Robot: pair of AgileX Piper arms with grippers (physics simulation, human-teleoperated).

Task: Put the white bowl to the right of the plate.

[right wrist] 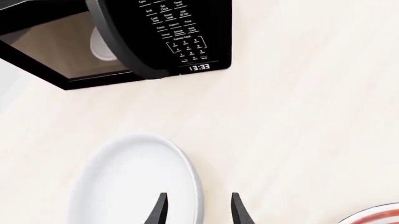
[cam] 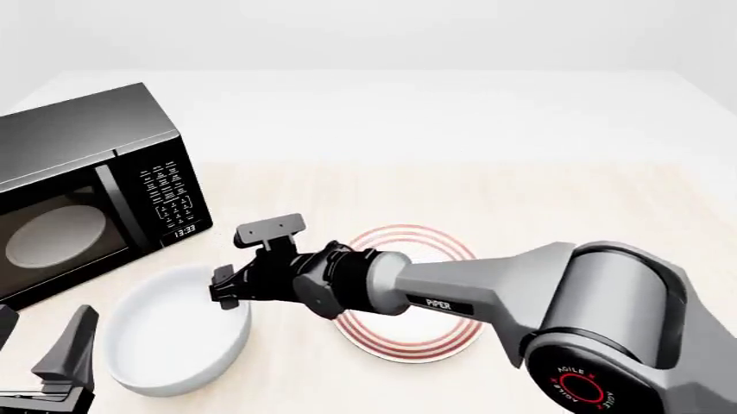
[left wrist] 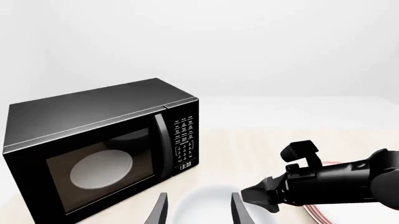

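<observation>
On the left wrist view: left hand [left wrist: 198, 210] has fingers apart, nothing between them but the white bowl [left wrist: 215, 205] seen beyond, low on the tabletop [left wrist: 262, 144]. Right arm crosses in front, its hand end over the bowl's rim. Microwave [left wrist: 100, 149] stands behind, door closed, pale turntable visible inside. A sliver of the red-ringed plate [left wrist: 319, 215] shows under the right arm.

Front view: bowl [cam: 161, 332] sits left of the plate [cam: 409, 297], near but not touching as far as I can tell. Right hand [cam: 221, 289] hangs over the bowl's near-plate rim; whether it touches the rim is unclear. Left hand [cam: 47, 366] is parked low at the frame corner, beside the bowl, idle. Microwave [cam: 86, 194] at far left.

Right wrist view: right hand [right wrist: 198, 210] fingers apart, straddling the bowl's rim [right wrist: 196, 182] w/ one finger inside, one outside. Not clamped yet.

Handling, my read: bowl looks glossy, rigid, ceramic-like, so slippery and chip-prone, prob. moderate weight. Deep wall gives a decent pinch point; grip the rim wall squarely, firm squeeze, lift level, since a one-sided hold will want to tilt.
</observation>
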